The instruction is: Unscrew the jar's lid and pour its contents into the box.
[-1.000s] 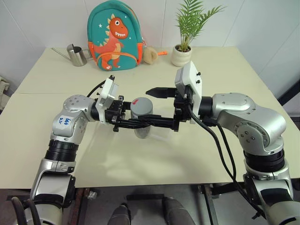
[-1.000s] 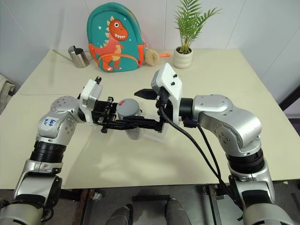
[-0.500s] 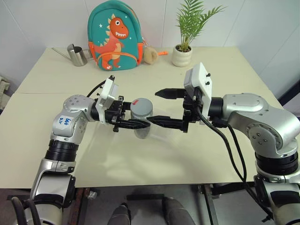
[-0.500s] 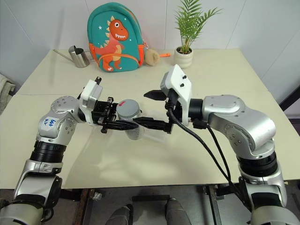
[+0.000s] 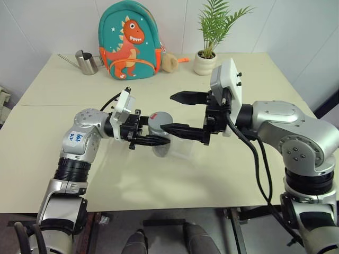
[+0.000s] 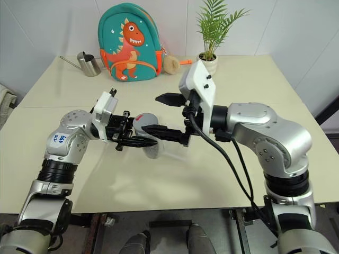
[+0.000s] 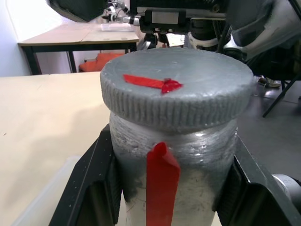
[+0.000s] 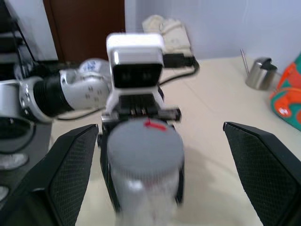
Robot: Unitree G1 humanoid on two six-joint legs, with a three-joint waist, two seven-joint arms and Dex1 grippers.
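My left gripper [image 5: 154, 141] is shut on the jar [image 5: 160, 149], a small clear jar with a red tape strip [image 7: 161, 181], and holds it upright above the table. The grey lid [image 5: 159, 122] with a red mark [image 7: 155, 83] sits on the jar. My right gripper [image 5: 168, 112] points at the lid from the right and is open: one finger lies beyond the lid and the other in front of it, neither closed on it. The box [image 5: 184, 150], clear and shallow, lies on the table beside and under the jar. The contents cannot be made out through the cloudy wall.
At the back of the cream table [image 5: 222, 174] stand a teal dinosaur backpack [image 5: 130, 39], a steel watering can [image 5: 87, 62], a pale plush toy [image 5: 169, 62] and a potted plant [image 5: 205, 62]. A seam crosses the table on the left.
The right gripper drew back to the right, then returned toward the lid a little higher, still open. The left gripper and the jar have kept still.
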